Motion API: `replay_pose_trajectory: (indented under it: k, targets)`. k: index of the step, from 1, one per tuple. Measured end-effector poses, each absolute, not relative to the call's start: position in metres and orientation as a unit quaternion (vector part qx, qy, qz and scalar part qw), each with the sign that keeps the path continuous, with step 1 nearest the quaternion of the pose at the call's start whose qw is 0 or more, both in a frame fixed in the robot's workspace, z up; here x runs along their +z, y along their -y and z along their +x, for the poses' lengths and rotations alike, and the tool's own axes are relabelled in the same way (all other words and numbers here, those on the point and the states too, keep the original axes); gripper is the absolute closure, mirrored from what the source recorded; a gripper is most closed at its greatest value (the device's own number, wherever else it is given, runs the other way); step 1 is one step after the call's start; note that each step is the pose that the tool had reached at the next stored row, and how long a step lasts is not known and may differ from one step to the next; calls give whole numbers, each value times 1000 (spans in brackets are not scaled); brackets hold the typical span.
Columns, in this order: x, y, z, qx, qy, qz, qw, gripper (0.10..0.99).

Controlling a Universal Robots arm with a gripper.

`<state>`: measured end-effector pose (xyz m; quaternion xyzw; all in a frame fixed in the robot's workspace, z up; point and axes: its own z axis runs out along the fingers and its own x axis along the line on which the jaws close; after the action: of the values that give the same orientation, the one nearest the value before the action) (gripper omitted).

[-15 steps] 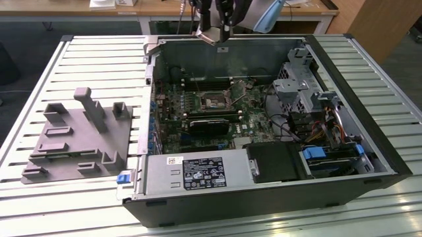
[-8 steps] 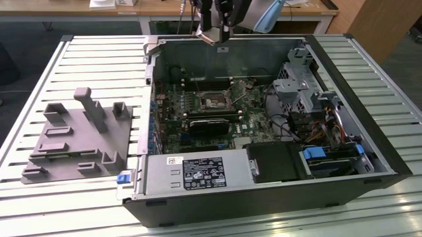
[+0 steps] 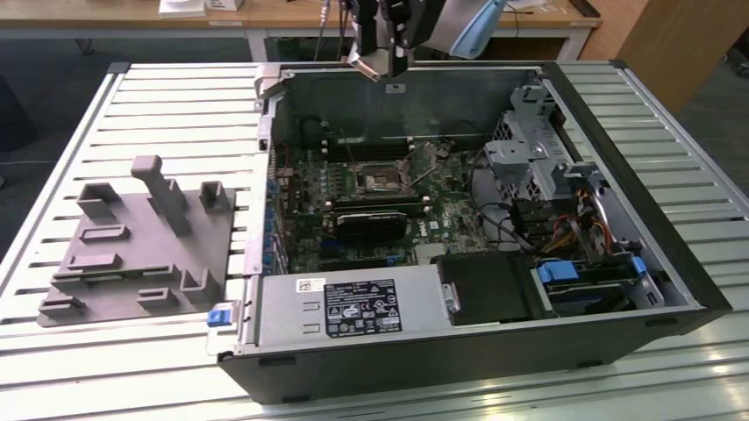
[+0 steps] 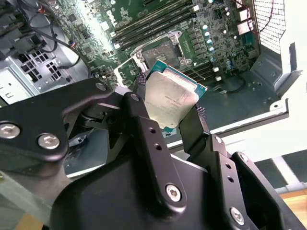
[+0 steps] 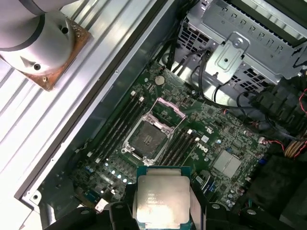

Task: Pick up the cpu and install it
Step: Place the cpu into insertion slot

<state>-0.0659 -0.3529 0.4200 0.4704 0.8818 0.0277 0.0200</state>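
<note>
Gripper [image 4: 169, 109] is stopped wide on the cpu [image 4: 169, 93]. In the second wrist view the chip is pinched by two opposite edges, prob. so lid and underside stay untouched, and it's held tilted above the mobo [image 4: 216, 28], w/ the socket [image 4: 163, 51] beyond. In the first wrist view the cpu is carried lid-up, clear of the board; socket frame looks flipped open to receive it. In the exterior view the arm [image 3: 387, 44] is seen high over the PC case [image 3: 468, 351], and a grey tray [image 3: 129, 254] lies beside the case.

Black fingers [image 4: 191, 132], silver screws [image 4: 173, 192], pale-grey wrist [image 5: 29, 28]
</note>
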Motion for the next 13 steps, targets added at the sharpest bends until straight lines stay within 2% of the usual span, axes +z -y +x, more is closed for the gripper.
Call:
replay_pose_trajectory:
  k: [13]
  targets:
    - [419, 353, -66, 27, -856, 516, 21, 557]
